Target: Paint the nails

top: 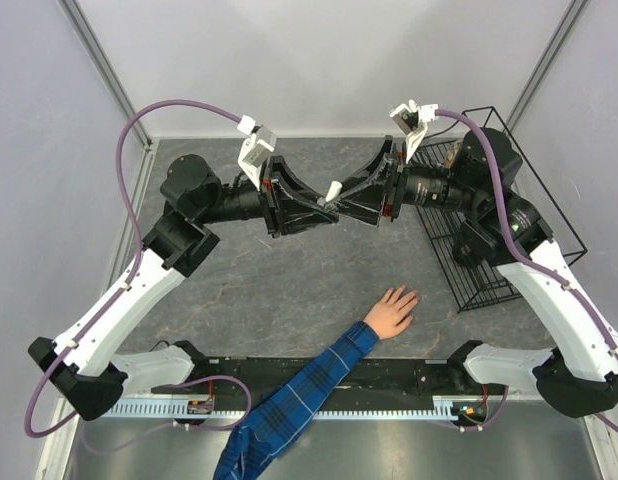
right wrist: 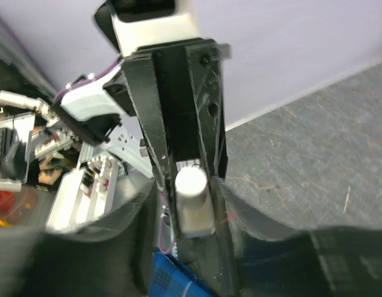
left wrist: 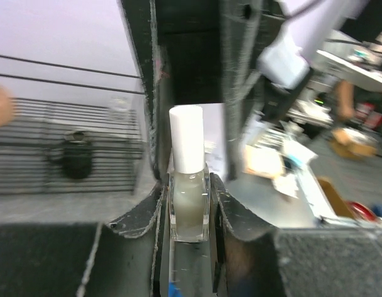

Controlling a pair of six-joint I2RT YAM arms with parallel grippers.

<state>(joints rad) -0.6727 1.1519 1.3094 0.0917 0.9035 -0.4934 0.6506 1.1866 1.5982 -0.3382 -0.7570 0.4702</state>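
A small clear nail polish bottle (left wrist: 190, 207) with pale liquid and a white cap (top: 333, 190) hangs above the table's middle. My left gripper (left wrist: 190, 216) is shut on its glass body. My right gripper (right wrist: 190, 213) faces it, with a jaw on either side of the cap (right wrist: 191, 182); a narrow gap shows on both sides. A light-skinned hand (top: 393, 309) lies palm down on the table below. Its blue plaid sleeve (top: 309, 390) reaches in from the near edge. The nails are too small to make out.
A black wire rack (top: 459, 270) stands at the right of the grey stone-pattern table (top: 279, 290), close to my right arm. A black rail (top: 389, 375) with the arm bases runs along the near edge, and the sleeve lies across it.
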